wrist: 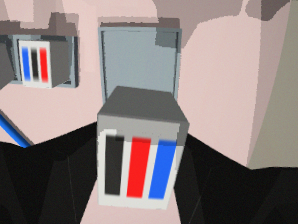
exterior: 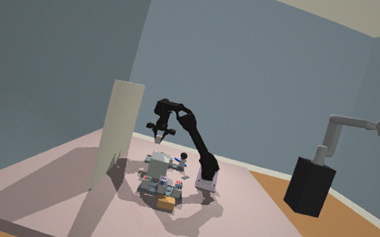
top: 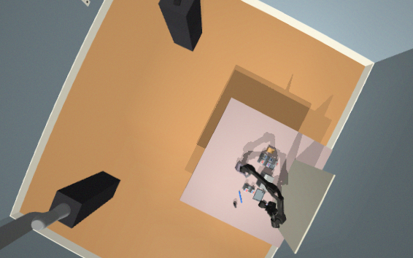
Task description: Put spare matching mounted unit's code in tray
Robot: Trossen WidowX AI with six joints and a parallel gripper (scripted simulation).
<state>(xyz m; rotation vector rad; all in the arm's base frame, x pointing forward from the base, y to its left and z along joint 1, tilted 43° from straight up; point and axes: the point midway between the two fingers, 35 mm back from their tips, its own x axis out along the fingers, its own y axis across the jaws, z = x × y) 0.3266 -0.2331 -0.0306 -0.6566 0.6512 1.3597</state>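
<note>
Gripper [top: 269,207] [exterior: 159,136] [wrist: 140,128], its fingers partly open, was closed on a grey spare [exterior: 158,139] [wrist: 142,165] whose white label bore black, red and blue stripes, left to right in the wrist view. Held aloft, the spare partly overlapped the shallow grey tray [top: 259,194] [wrist: 139,60] in that view; the tray lay on the pink tabletop [top: 219,164] [exterior: 256,215] [wrist: 220,80].
</note>
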